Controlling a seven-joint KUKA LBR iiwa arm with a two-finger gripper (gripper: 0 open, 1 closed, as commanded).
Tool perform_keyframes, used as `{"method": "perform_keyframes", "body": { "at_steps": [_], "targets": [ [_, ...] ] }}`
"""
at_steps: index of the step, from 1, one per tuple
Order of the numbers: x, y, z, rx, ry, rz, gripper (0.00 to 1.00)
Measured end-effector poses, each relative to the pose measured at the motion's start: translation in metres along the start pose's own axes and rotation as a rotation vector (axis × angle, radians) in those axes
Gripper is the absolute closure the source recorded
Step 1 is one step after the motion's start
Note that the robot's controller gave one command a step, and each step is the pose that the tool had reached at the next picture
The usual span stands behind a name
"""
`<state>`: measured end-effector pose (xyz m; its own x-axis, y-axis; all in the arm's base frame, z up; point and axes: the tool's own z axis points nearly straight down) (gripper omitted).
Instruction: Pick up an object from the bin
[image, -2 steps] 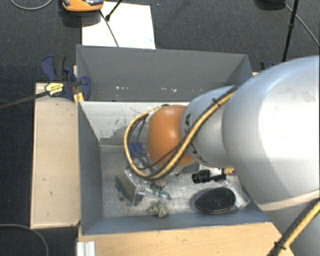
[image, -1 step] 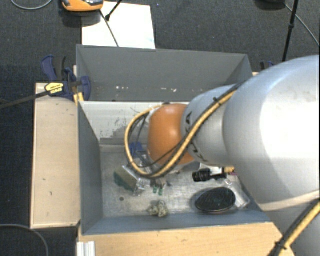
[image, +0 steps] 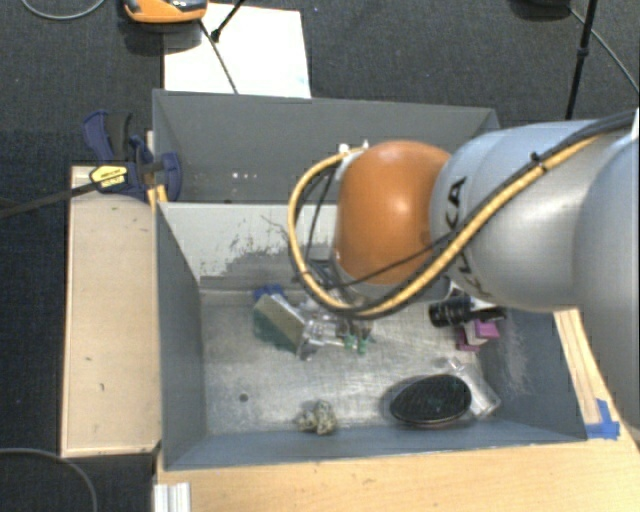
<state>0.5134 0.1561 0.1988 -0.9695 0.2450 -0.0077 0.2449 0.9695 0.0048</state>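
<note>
My gripper (image: 322, 331) hangs low over the middle of the bin, mostly hidden under the arm's orange cover. Right at its left side lies a grey-green block (image: 277, 321), tilted, with a blue piece (image: 267, 296) showing behind it. Whether the gripper touches the block cannot be told. A small green thing (image: 357, 343) lies just to the right of the gripper on the bin floor.
A black oval brush (image: 430, 399) lies at the front right. A small lumpy grey-olive thing (image: 318, 419) sits by the front wall. A black marker (image: 451, 311) and a purple piece (image: 481, 328) lie at the right, partly under the arm.
</note>
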Motion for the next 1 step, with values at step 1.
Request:
{"method": "perform_keyframes", "body": {
  "at_steps": [1],
  "targets": [
    [-0.0071, 0.0333, -0.0699, -0.001, 0.0, -0.153, 1.0]
  ]
}}
